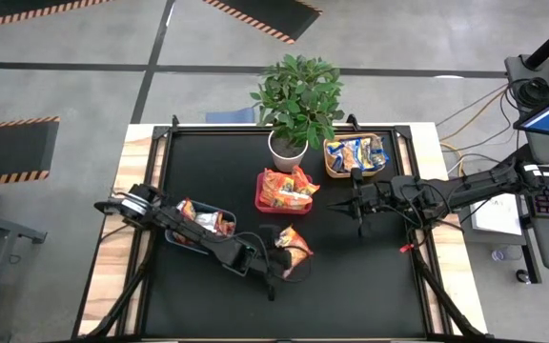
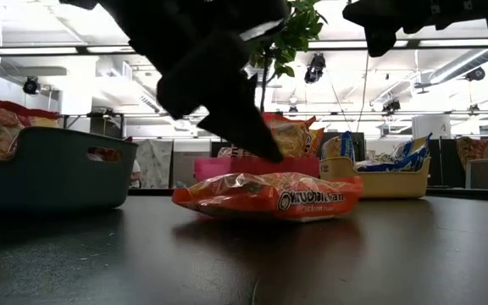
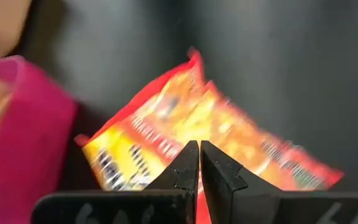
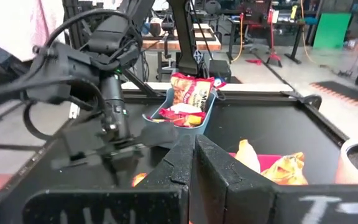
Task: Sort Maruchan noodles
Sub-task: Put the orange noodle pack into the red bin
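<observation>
One orange Maruchan noodles packet [image 1: 295, 250] [image 2: 269, 196] [image 3: 185, 118] lies flat on the black mat, near the middle of the table's near half. My left gripper [image 1: 277, 246] [image 3: 199, 148] [image 2: 269, 154] is shut and slants down over this packet. In the low view a small gap shows between its tip and the packet. My right gripper [image 1: 341, 203] [image 4: 194, 142] is shut and hovers level, high over the mat right of centre, with nothing in it.
A grey-blue bin [image 1: 174, 236] [image 2: 49, 169] at the left holds orange packets. A red bin [image 1: 260, 202] [image 2: 219, 167] in the middle holds more. A tan bin [image 1: 332, 170] [image 2: 388, 182] at the far right holds blue packets. A potted plant [image 1: 298, 95] stands at the far edge.
</observation>
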Robot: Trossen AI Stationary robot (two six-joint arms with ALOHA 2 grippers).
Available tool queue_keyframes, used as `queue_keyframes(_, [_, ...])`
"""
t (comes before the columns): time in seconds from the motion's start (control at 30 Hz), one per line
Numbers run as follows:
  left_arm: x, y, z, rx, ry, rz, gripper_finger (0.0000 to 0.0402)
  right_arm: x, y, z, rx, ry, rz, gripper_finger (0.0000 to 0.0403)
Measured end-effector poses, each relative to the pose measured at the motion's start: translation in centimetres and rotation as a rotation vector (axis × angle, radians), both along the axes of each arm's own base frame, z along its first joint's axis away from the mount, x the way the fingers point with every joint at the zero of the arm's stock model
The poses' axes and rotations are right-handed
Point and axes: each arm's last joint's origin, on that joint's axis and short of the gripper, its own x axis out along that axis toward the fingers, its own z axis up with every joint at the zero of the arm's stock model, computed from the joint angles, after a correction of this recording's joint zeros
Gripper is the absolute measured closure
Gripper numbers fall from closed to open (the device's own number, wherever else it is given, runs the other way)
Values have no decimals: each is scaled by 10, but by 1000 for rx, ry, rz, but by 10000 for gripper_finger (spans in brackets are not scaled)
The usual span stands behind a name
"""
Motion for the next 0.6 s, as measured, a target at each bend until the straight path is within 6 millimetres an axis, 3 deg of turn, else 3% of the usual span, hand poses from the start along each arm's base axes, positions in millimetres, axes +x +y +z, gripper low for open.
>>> queue_keyframes(0.27, [-22,3,23,142,73,-13,402,2,0,-2,212,32,-22,394])
queue_keyframes(0.47, [-55,13,34,165,54,-44,402,15,7,-38,364,198,-91,394])
queue_keyframes(0.6, [-76,23,41,136,-57,-84,402,30,9,-54,450,266,-164,394])
